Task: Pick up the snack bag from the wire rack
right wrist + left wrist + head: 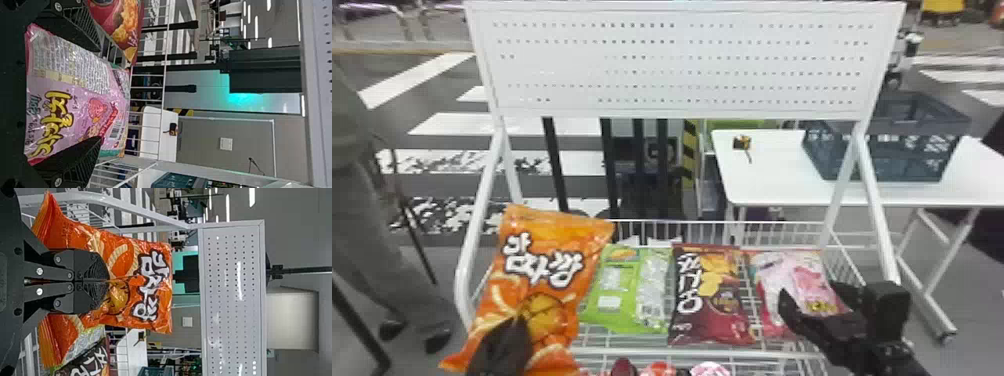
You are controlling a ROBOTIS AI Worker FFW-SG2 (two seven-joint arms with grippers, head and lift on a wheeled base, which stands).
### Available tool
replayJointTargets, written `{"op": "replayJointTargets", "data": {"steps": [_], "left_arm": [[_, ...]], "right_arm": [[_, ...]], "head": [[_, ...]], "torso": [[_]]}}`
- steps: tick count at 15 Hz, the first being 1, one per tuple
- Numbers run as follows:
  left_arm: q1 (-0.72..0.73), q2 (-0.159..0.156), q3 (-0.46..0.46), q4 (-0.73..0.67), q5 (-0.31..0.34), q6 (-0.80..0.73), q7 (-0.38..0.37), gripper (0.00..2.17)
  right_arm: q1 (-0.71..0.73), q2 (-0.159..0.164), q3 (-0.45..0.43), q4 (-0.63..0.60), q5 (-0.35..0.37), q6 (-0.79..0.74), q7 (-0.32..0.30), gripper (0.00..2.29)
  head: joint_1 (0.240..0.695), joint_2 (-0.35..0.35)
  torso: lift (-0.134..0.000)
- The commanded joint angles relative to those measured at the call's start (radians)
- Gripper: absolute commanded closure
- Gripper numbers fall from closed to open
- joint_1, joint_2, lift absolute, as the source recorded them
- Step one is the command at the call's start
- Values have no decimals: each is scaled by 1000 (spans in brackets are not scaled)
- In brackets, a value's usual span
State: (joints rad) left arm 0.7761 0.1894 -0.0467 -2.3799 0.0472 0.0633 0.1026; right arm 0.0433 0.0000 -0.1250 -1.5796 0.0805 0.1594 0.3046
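My left gripper (502, 347) is at the rack's left side, shut on the orange snack bag (547, 295). In the left wrist view the closed fingers of the left gripper (106, 281) pinch the middle of the orange bag (156, 301), which hangs upright and bulges around them. It partly covers the green bag (619, 295). My right gripper (812, 302) stands open at the pink snack bag (799, 275) on the wire rack (757, 354). The right wrist view shows the pink bag (84, 102) between the spread fingers of the right gripper (98, 94).
A dark red snack bag (712, 300) lies between the green and pink ones. More packages (659, 370) show below the front rail. A white perforated panel (682, 60) rises behind the rack. Farther back, a white table (767, 175) holds a dark crate (892, 150).
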Motion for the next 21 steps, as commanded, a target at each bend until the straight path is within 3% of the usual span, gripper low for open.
{"op": "replayJointTargets", "data": {"steps": [1,3,4,5,6,8,15,21], "left_arm": [[-3,-1,-1,5,-1,1,0,2020],[-9,-1,-1,13,-1,1,0,2020],[-14,1,-1,13,0,1,0,2020],[-17,1,-4,14,0,4,0,2020],[-20,2,-5,14,0,4,0,2020],[-21,4,-7,16,0,4,0,2020],[-18,13,-7,18,8,4,0,2020],[-17,16,-13,14,10,-3,3,2020]], "right_arm": [[-57,1,-13,67,35,36,-1,174],[-54,1,-12,66,45,79,1,691],[-52,1,-13,56,45,104,1,1062],[-48,1,-12,41,44,134,-1,1625],[-46,1,-10,26,36,156,-2,2020],[-43,1,-5,4,36,184,-7,2138],[3,1,1,-88,27,184,-30,2138],[303,1,61,-496,-105,73,-30,2135]], "head": [[499,0],[499,0],[499,0],[499,0],[499,0],[499,0],[499,0],[499,0]], "torso": [[0],[0],[0],[0],[0],[0],[0],[0]]}}
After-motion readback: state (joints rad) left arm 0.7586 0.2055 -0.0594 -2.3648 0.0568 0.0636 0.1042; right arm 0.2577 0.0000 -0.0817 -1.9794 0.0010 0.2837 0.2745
